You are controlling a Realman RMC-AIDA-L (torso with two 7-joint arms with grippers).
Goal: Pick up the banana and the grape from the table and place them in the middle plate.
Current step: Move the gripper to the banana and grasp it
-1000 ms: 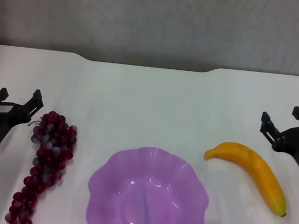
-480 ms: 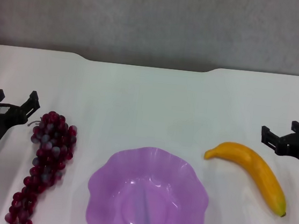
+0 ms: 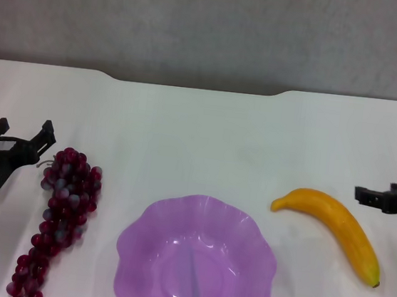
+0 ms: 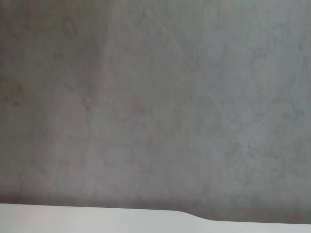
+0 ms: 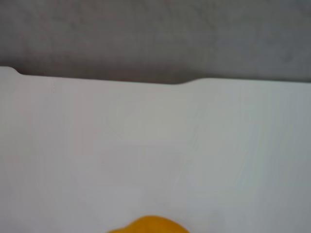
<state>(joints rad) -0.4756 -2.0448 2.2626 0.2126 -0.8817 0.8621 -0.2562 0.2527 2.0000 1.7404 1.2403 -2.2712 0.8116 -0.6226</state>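
The banana (image 3: 333,225) lies on the white table (image 3: 200,134) at the right, its dark tip pointing to the near right. Its top also shows in the right wrist view (image 5: 148,224). The grape bunch (image 3: 62,208) lies at the left. The purple scalloped plate (image 3: 196,259) sits empty between them at the near edge. My left gripper (image 3: 19,137) is open and empty just left of the top of the grapes. My right gripper (image 3: 380,192) is open and empty just right of the banana's middle, partly cut off by the head view's edge.
The table's notched far edge (image 3: 191,85) runs below a grey wall (image 3: 212,28). The left wrist view shows only the wall (image 4: 155,97) and a strip of table edge (image 4: 97,221).
My right gripper has moved down and to the right, sliding partly out of the head view beside the banana. My left gripper has barely shifted. The fruit and plate have not moved.
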